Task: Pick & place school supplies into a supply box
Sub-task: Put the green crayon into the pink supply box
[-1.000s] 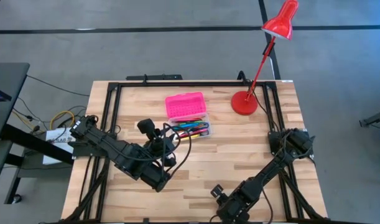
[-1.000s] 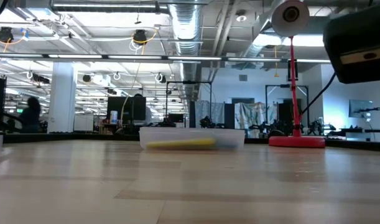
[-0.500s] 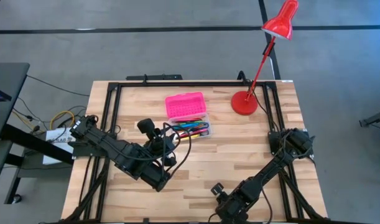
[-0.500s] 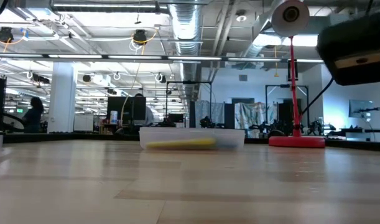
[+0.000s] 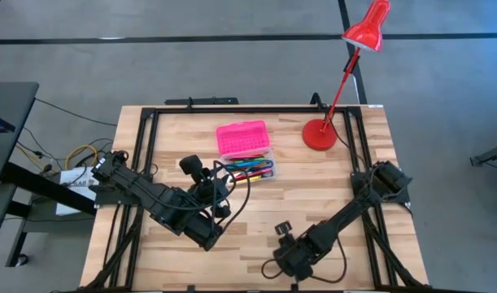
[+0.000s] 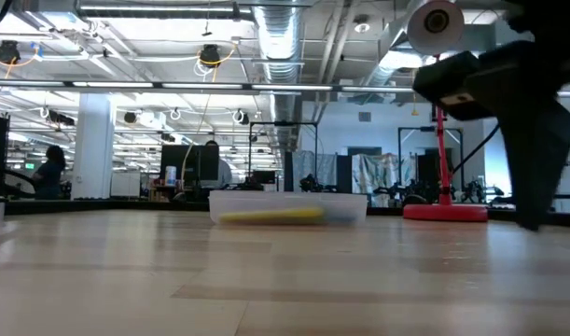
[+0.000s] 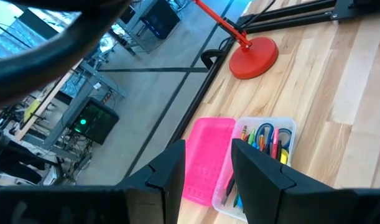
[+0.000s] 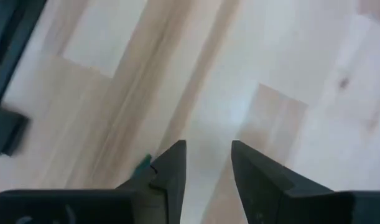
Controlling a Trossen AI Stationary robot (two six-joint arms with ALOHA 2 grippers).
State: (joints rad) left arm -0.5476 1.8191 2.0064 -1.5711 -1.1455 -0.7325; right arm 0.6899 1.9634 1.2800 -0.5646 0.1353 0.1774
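1. Lately swung up from the lower edge to lower centre of the high view: right gripper [image 8: 208, 163], fingers parted, empty.
2. Unmoved at left of centre: left gripper [image 7: 208, 160], parted, empty.
3. Probably finishing: school supplies [image 5: 254, 169] inside supply box [image 5: 269, 155], upper centre.

Pale wooden table [image 5: 329, 191]; clear plastic supply box [image 5: 250, 170], textured pink lid [image 5: 242, 136].

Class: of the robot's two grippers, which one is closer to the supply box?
The left gripper, held high above the table; the right gripper sits near the table's front edge.
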